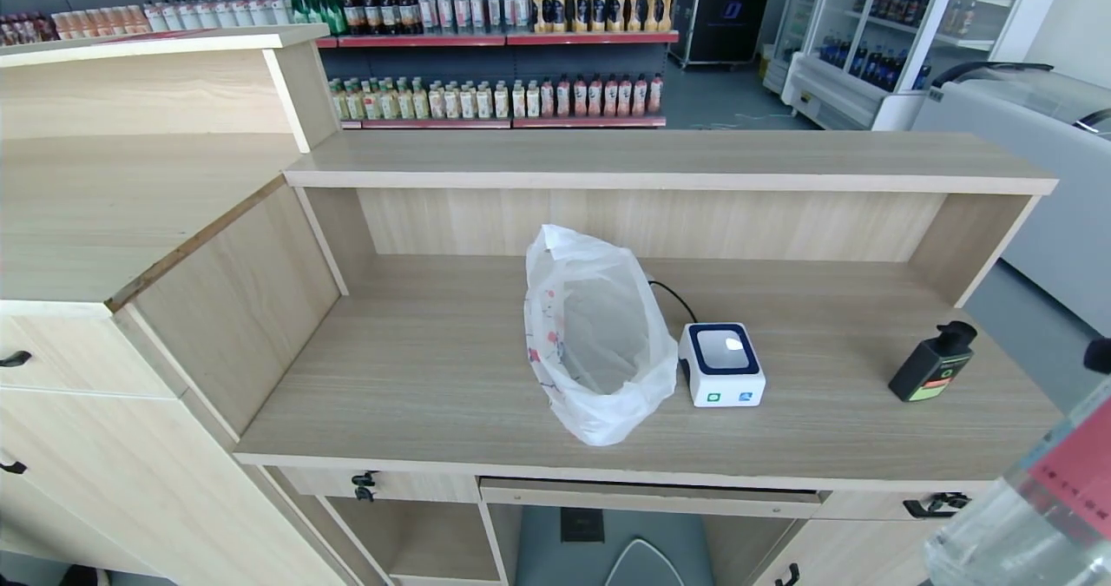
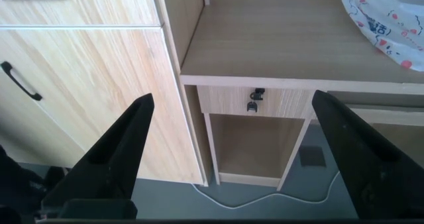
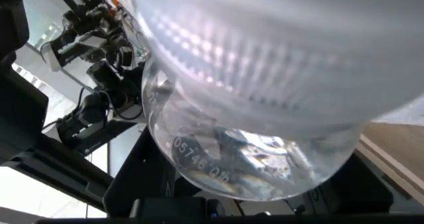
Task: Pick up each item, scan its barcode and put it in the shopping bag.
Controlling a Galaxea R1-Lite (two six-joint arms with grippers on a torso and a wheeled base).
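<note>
A white plastic shopping bag (image 1: 599, 334) with a red pattern stands open on the wooden counter (image 1: 434, 378). Just right of it sits a small white barcode scanner (image 1: 722, 363) with a dark window facing up. A dark bottle (image 1: 933, 365) with a pump top stands at the counter's right end. A clear bottle (image 1: 1033, 499) with a red label hangs in the air off the counter's front right corner. My right gripper (image 3: 252, 184) is shut on it, with the bottle's cap (image 3: 265, 105) close to the wrist camera. My left gripper (image 2: 232, 98) is open and empty, low in front of the counter's left drawer.
A raised shelf runs along the back of the counter, and a taller cabinet (image 1: 130, 213) walls in its left side. Below the top are a keyed drawer (image 2: 252, 99) and an open cubby. Store shelves with drinks stand far behind.
</note>
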